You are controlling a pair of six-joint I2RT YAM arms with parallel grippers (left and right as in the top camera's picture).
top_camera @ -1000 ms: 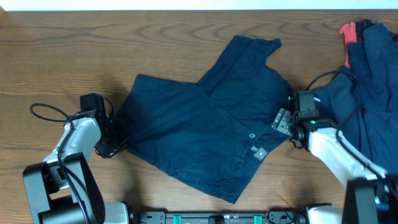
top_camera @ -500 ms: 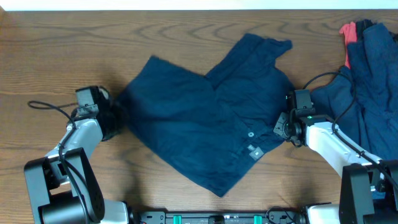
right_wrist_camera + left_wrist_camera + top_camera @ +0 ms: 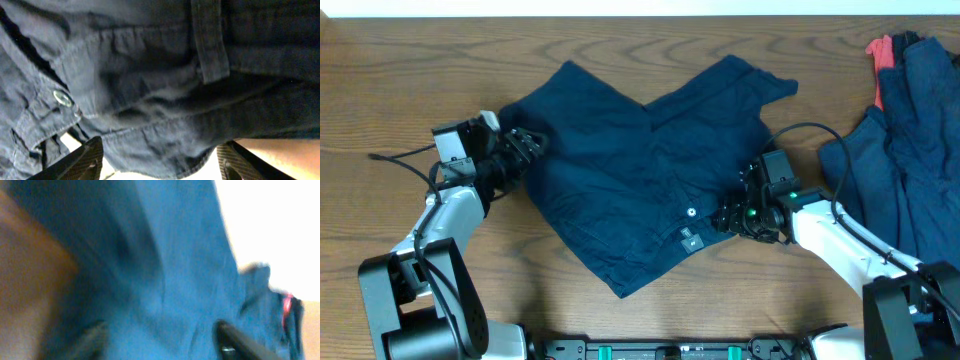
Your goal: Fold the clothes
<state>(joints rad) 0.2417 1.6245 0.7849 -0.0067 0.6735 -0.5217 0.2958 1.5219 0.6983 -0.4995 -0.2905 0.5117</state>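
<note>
Between the left gripper (image 3: 530, 144) and right gripper (image 3: 727, 215), both spread, lie the shorts (image 3: 620, 170), apparently unpinched

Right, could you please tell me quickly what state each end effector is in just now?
Left end effector: open, at the edge of the shorts, holding nothing.
Right end effector: open, over the same shorts, holding nothing.

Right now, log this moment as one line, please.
shorts: spread out, unfolded | left end effector: open at shorts' left edge | right end effector: open at shorts' right edge | other clothes: heaped far right
</note>
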